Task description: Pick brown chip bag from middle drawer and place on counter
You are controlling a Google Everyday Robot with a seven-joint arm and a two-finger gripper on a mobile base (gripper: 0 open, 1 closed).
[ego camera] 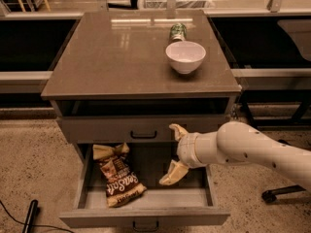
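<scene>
Floor (29, 159) with little speckles shows at the far left, and a black stick-like thing (30, 216) lies on it near the bottom corner. Next to that stands a grey cabinet. Its top is the counter (121, 57), a smooth, shiny brown-grey slab that sticks out a bit over the drawers. Under the counter is a thin grey drawer front (116, 129) with a small black handle (144, 135). Below that, the middle drawer (194, 197) is pulled out toward the camera, so you can look down at its flat grey bottom and its tall sides. The brown chip bag (118, 176) lies flat in the left part of this drawer. It is dark brown with tan ends and big white curly letters, and one tan end points to the back of the drawer. Going right, the pincer (174, 153) is in the right part of the open drawer, apart from the bag. Its two tan fingers (173, 174) are spread wide, one up by the thin drawer front and one down low over the drawer bottom, and nothing is between them. The fat white arm (252, 152) comes in from the right side. Up on the counter, toward the right and the back, sits a white bowl (185, 57). Just behind the bowl is a green can (178, 32).
</scene>
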